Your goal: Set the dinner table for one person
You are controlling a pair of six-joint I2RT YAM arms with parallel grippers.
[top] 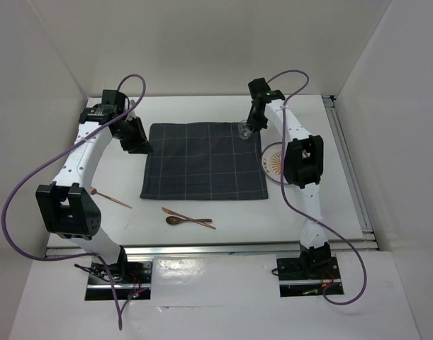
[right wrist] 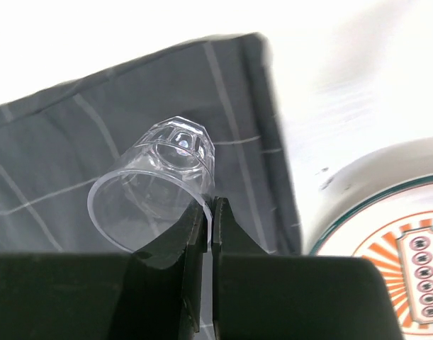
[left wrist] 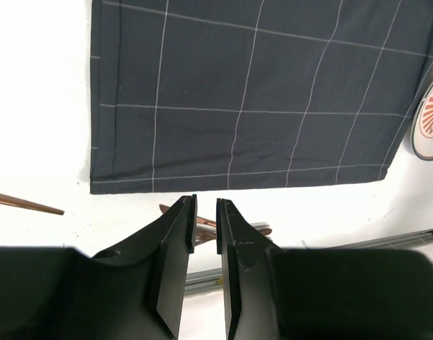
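Readable text, labels, brands, numbers, signs: none in any view.
Closest item to a marking: printed decoration on the plate (right wrist: pixel 386 205), lying just right of the checked cloth (right wrist: pixel 81 134). It shows orange rays and a column of small dark round marks. The print is blurred in the right wrist view and too small from above, so it cannot be told whether any of it is lettering.

Checked cloth (top: pixel 202 163), glass (right wrist: pixel 159 177), plate (right wrist: pixel 393 241), wooden spoon (top: pixel 190 220)
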